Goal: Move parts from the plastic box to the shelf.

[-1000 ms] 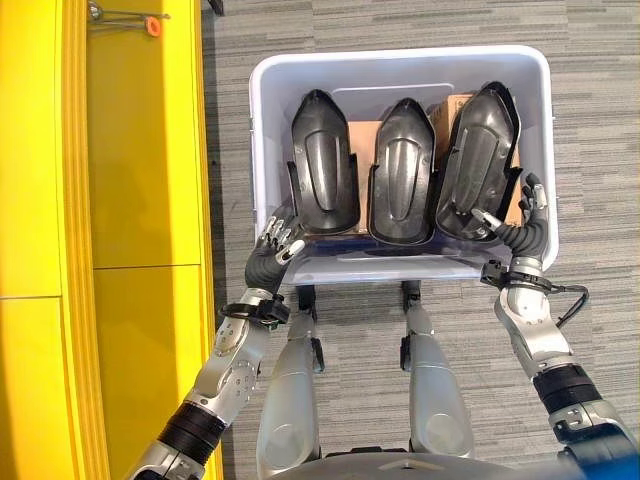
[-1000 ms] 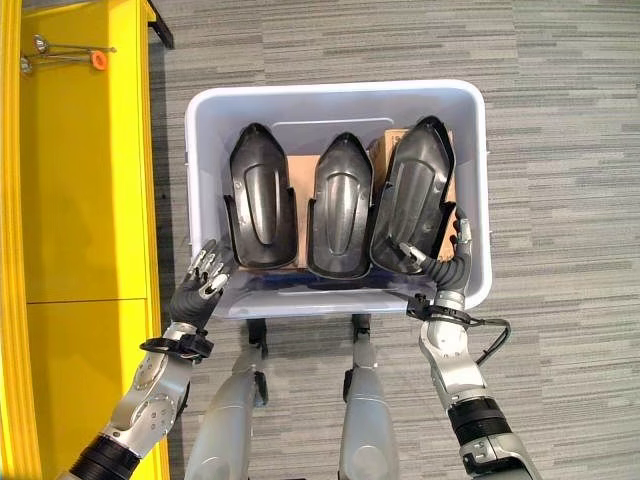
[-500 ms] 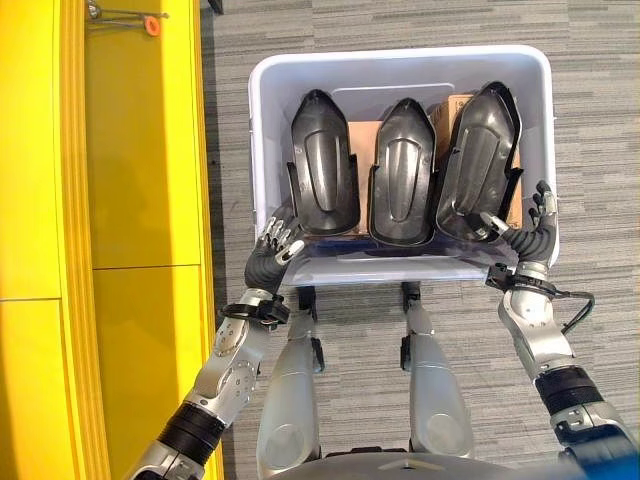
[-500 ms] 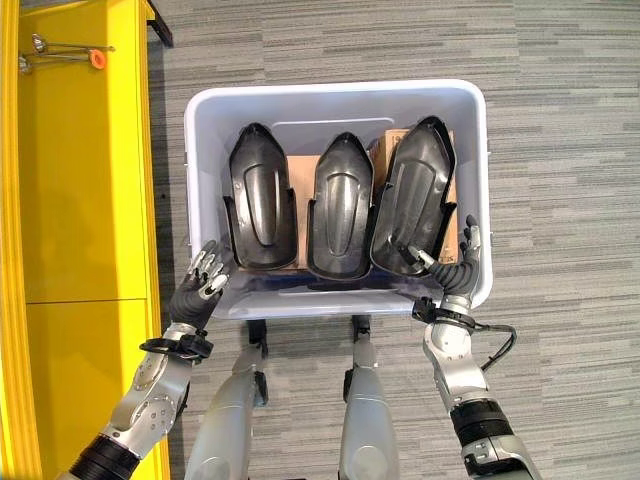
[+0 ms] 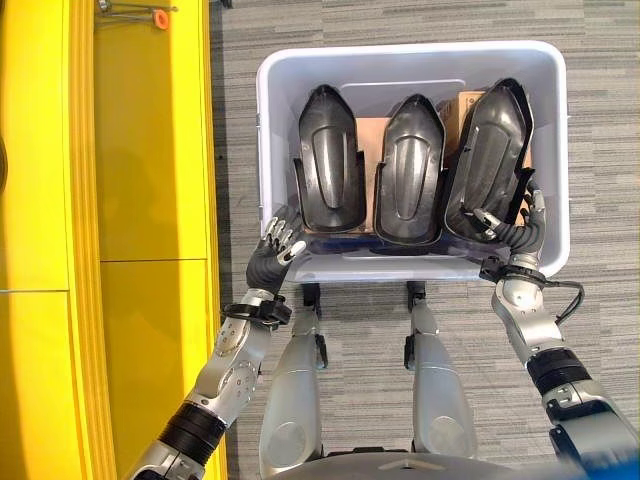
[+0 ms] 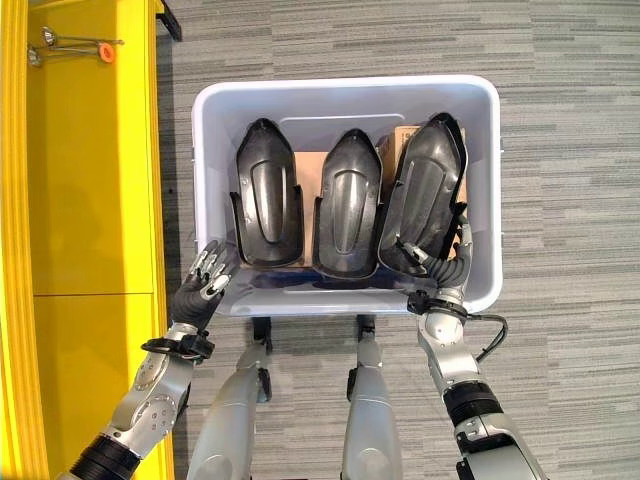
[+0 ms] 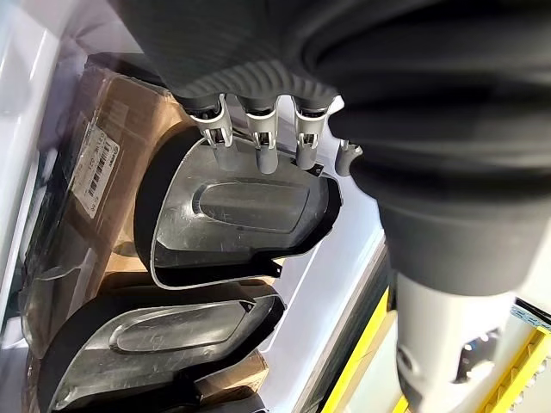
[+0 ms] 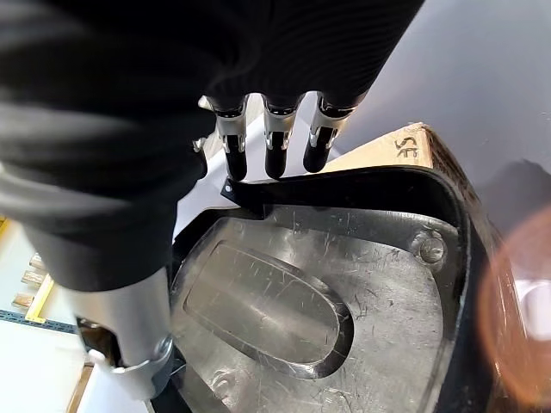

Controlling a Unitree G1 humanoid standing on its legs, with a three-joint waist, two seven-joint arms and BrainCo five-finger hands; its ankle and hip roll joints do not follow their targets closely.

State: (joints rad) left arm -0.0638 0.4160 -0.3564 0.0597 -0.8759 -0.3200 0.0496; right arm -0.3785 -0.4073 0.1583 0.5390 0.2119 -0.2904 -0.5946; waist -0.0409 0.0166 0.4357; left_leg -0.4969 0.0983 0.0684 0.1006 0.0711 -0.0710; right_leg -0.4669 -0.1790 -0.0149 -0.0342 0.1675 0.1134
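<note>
your plastic box (image 5: 410,62) sits on the floor with three black parts standing in a row. your right hand (image 5: 512,228) is at the rightmost part (image 5: 488,160), fingers relaxed beside its near edge. your left hand (image 5: 276,246) hovers spread-fingered over the box's near-left corner. the yellow shelf (image 5: 100,200) runs along the left.

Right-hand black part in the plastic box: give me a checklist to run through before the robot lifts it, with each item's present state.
1. Right hand at the rightmost black part: ok, thumb and fingers on either side of its near rim.
2. Fingers closed on that part: not ok, straight in the right wrist view.
3. Part free of its neighbour: cannot tell; it leans by the middle part.
4. Left hand out of the way: ok, open at the box near left corner.
5. Yellow shelf on the robot's left: ok.
</note>
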